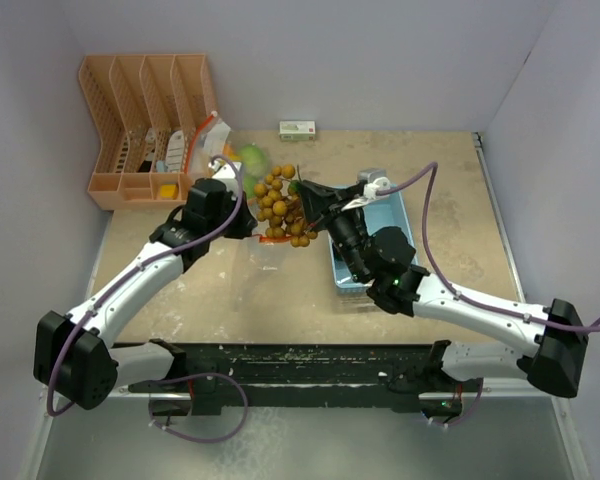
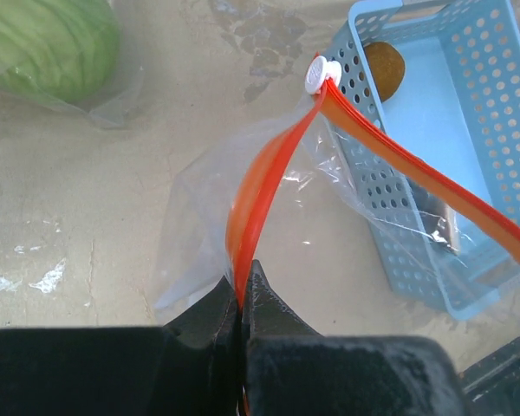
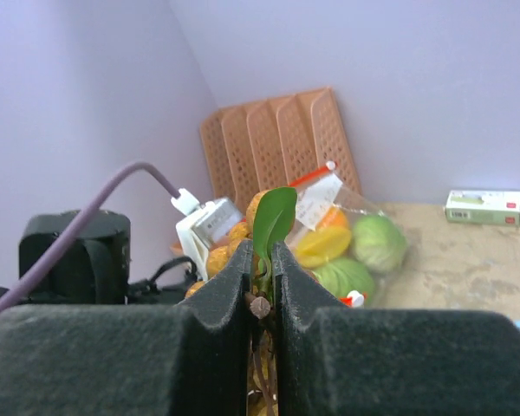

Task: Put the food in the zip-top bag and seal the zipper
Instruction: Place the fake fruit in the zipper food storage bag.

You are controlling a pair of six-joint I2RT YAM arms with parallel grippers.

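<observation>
My left gripper [image 1: 250, 220] [image 2: 241, 282] is shut on the orange-red zipper rim [image 2: 251, 199] of the clear zip-top bag [image 1: 270, 250]. It holds the mouth open, and the white slider [image 2: 319, 74] sits at the rim's far end. My right gripper [image 1: 304, 192] [image 3: 262, 251] is shut on the stem of the bunch of small brown balls [image 1: 280, 205], with its green leaf [image 3: 273, 217] sticking up between the jaws. The bunch hangs over the bag mouth. A dark brown lump [image 2: 384, 69] lies in the light blue tray [image 2: 468, 104].
The light blue tray [image 1: 398, 215] lies right of the bag, under my right arm. A second clear bag [image 1: 242, 160] [image 3: 351, 247] with green and yellow foods lies behind. An orange file rack [image 1: 145, 125] stands back left, and a small box [image 1: 297, 130] lies at the back wall.
</observation>
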